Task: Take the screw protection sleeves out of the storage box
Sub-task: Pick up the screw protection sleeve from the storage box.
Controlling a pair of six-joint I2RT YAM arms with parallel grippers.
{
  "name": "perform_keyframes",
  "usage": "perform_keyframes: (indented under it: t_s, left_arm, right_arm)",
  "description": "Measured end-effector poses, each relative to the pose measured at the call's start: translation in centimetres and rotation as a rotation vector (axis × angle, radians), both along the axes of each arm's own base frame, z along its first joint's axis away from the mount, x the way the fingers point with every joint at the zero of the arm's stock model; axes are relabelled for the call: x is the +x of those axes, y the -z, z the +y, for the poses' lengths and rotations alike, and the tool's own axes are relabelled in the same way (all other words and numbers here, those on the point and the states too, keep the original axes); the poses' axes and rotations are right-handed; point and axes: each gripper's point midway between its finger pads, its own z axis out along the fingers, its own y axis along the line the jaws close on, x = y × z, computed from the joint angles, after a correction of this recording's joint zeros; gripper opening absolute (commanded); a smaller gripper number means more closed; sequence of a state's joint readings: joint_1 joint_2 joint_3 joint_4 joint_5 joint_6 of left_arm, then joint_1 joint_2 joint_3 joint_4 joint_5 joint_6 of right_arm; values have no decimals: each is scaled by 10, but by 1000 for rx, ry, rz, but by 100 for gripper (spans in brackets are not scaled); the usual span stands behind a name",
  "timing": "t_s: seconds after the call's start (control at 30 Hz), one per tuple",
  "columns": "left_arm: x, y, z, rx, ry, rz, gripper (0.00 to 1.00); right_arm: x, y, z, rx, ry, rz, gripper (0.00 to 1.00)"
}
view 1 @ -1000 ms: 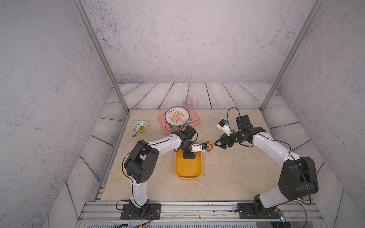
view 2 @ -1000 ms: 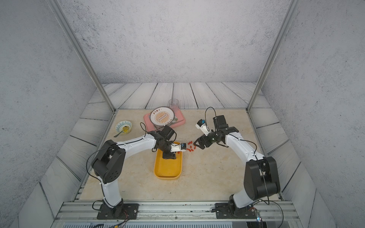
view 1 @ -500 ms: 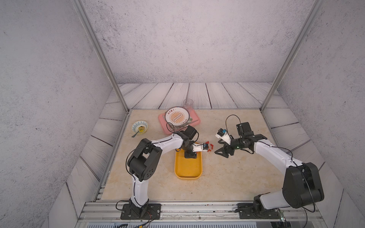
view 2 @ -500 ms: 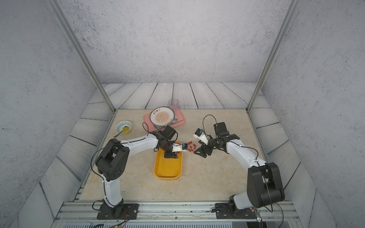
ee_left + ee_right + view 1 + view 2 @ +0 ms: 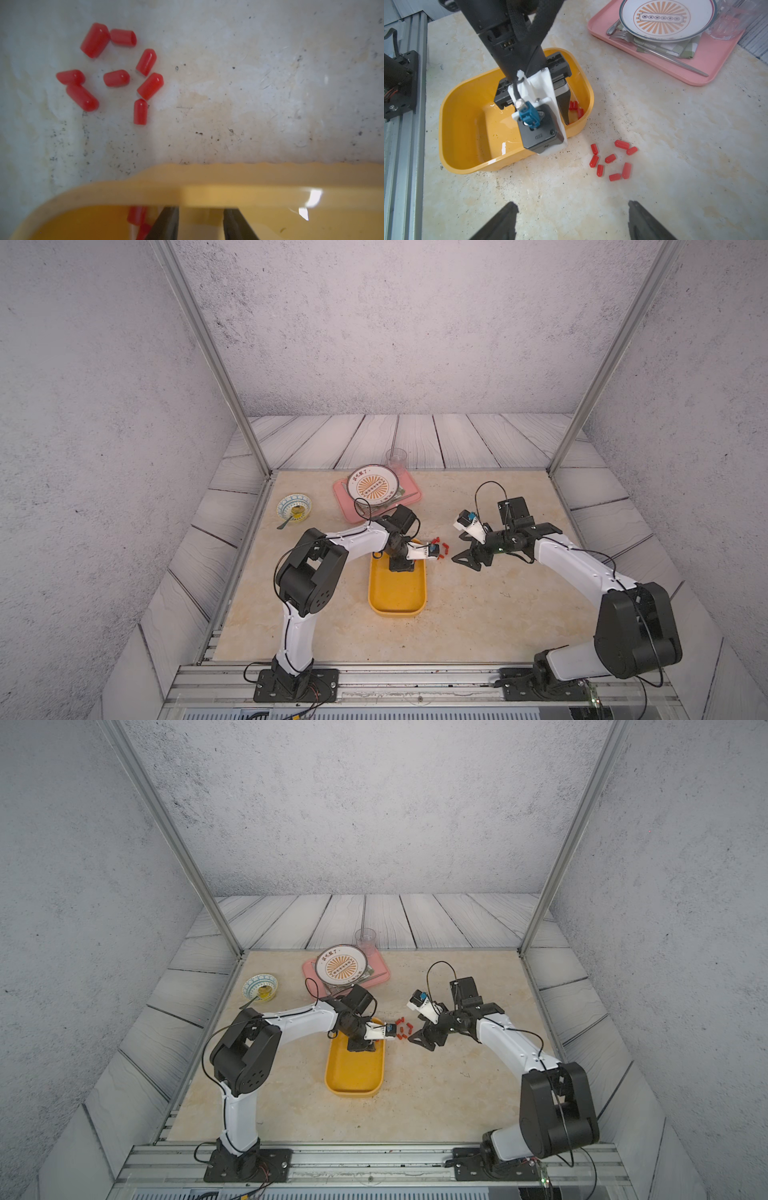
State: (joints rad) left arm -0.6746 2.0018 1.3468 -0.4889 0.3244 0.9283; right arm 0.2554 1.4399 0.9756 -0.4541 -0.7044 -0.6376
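Grey plaster walls and a border of pale planks enclose a cream, marble-patterned table, speckled with dark grit near the work.

Progress, by judgement: most of the way. Eight red sleeves lie loose on the table in a cluster between the two grippers, just past the rim ahead of the left gripper's fingertips. At least two more sleeves lie inside the yellow box, in its corner. They are just beside the outer face of one left finger and outside the gap between the fingers. Whether they touch that finger cannot be told.

Left gripper: lowered into the box, jaws parted, bare yellow floor showing between them, nothing grasped.

Right gripper: well above the table, jaws spread wide and empty, the cluster a little ahead of its fingertips.

Left to do, by judgement: shift the left fingers sideways to straddle a sleeve in the corner, carry it over the rim, and repeat for the rest.

Beyond both grippers, apart from the work, a pink tray bears a patterned plate, cutlery and a folded cloth, with a clear glass at its far corner. A small bowl stands well off to the left gripper's outer side.
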Motion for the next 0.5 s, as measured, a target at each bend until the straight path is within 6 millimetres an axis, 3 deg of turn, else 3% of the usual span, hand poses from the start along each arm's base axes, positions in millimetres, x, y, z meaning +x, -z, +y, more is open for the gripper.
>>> perform_keyframes:
  t_s: [0.5]
  left_arm:
    - [9,-5,-2,-37,-1,-18,37]
  right_arm:
    - [1,1,-1,-5,2,-3,86]
